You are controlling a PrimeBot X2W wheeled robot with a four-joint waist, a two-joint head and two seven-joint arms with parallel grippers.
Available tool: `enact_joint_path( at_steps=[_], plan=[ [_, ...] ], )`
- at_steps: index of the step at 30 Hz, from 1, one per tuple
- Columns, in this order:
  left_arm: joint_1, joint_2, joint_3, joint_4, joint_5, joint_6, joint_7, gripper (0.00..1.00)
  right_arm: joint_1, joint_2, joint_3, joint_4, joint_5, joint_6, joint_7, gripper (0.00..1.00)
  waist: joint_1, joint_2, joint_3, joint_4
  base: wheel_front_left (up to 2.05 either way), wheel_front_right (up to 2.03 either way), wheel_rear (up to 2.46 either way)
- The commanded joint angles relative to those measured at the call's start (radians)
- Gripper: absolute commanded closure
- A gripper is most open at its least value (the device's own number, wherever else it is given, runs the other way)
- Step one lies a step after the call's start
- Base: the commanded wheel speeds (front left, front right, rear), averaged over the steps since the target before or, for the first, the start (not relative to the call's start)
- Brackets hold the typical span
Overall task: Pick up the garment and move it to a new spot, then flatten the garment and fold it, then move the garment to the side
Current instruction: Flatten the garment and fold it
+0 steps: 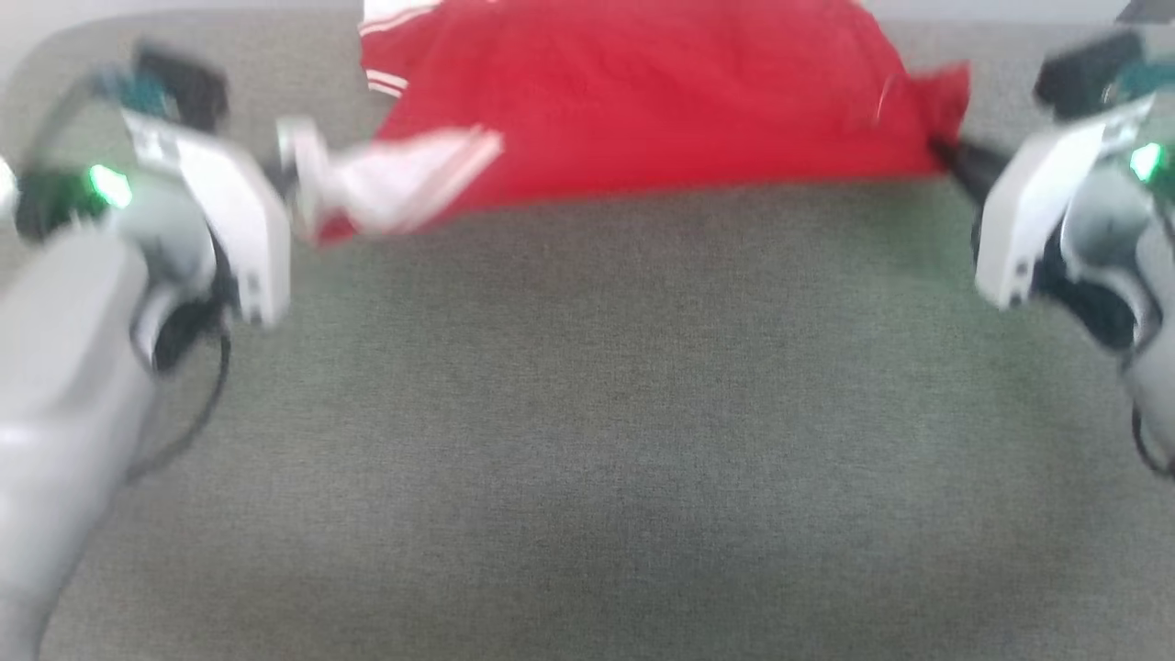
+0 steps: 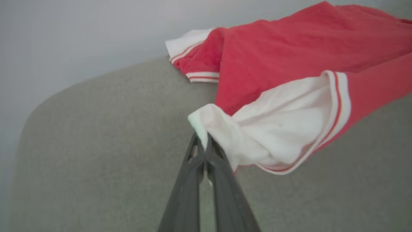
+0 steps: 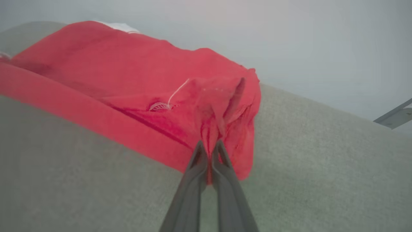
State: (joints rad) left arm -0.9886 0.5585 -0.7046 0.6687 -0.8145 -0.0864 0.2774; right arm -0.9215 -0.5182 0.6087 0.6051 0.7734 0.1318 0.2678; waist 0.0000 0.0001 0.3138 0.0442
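from the head view i have the garment [image 1: 643, 101] lying at the far edge of the grey-green counter [image 1: 587, 441], stretched crosswise between my two arms, its top cut off by the upper edge of the frame. that view is smeared with blur, so the left gripper [image 1: 298, 165] reads there as a pale streak against a white sleeve [image 1: 413, 179], and the right gripper [image 1: 950, 156] as a dark wedge touching the red corner. how they stand i cannot judge from there. the wrist views settle it. in the left wrist view the two dark fingers [image 2: 191, 183] are pressed together at the tips with a bunched fold of the white sleeve pinched between them. the sleeve's red-and-white trim curves off to the right, and a second striped sleeve [image 2: 185, 45] lies farther back near the counter's rounded corner. in the right wrist view the fingers are likewise closed tight, gripping a gathered red corner of the shirt, with cloth puckered above the tips and a flap hanging beside them. a loose white thread [image 3: 177, 91] and a small pale mark sit on the red just left of the grip, too soft to identify. a pale angled bar [image 3: 394, 116] pokes in at that view's right edge, cut off, and i cannot tell what it is.
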Motion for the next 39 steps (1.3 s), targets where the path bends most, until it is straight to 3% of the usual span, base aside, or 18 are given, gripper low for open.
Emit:
enact_joint_path(
  at_steps=[1,6,7,13,19,28,32,36,39],
  plan=[
    [0.055,0.028,-0.002,-0.054,-0.017,0.016,0.031,1.00,0.042,-0.022,0.000,-0.027,0.023,-0.002,0.017,1.00,0.0000,-0.0001,-0.012,0.001,0.00,0.00,0.00],
    [0.249,0.124,0.004,-0.305,-0.074,0.104,0.119,1.00,0.189,-0.082,0.004,-0.140,0.067,-0.002,0.062,1.00,0.0000,-0.0001,-0.033,0.002,0.00,0.00,0.00],
    [0.249,0.124,0.004,-0.305,-0.074,0.104,0.119,1.00,0.189,-0.082,0.004,-0.140,0.067,-0.002,0.062,1.00,0.0000,-0.0001,-0.033,0.002,0.00,0.00,0.00],
    [0.470,0.232,0.009,-0.597,-0.123,0.251,0.183,1.00,0.357,-0.145,-0.014,-0.274,0.101,-0.002,0.115,1.00,0.0000,-0.0001,-0.043,-0.004,0.00,0.00,0.00],
    [0.649,0.293,0.007,-0.790,-0.165,0.357,0.193,1.00,0.513,-0.200,-0.032,-0.407,0.140,-0.002,0.186,1.00,0.0000,-0.0001,-0.042,-0.013,0.00,0.00,0.00],
    [0.803,0.349,-0.004,-0.914,-0.211,0.446,0.204,1.00,0.710,-0.253,-0.099,-0.552,0.190,-0.002,0.282,1.00,0.0000,-0.0001,-0.039,-0.022,0.00,0.00,0.00],
    [0.793,0.398,0.037,-0.966,-0.189,0.484,0.185,1.00,0.737,-0.231,-0.187,-0.607,0.168,-0.002,0.266,1.00,0.0000,-0.0001,-0.031,-0.024,0.00,0.00,0.00],
    [0.728,0.443,0.072,-0.994,-0.143,0.484,0.180,1.00,0.705,-0.202,-0.249,-0.634,0.128,-0.002,0.273,1.00,0.0000,-0.0001,-0.021,-0.025,0.00,0.00,0.00],
    [0.653,0.464,0.091,-0.989,-0.107,0.461,0.186,1.00,0.666,-0.182,-0.278,-0.650,0.099,-0.002,0.288,1.00,0.0000,-0.0001,-0.008,-0.027,0.00,0.00,0.00]
  ],
)
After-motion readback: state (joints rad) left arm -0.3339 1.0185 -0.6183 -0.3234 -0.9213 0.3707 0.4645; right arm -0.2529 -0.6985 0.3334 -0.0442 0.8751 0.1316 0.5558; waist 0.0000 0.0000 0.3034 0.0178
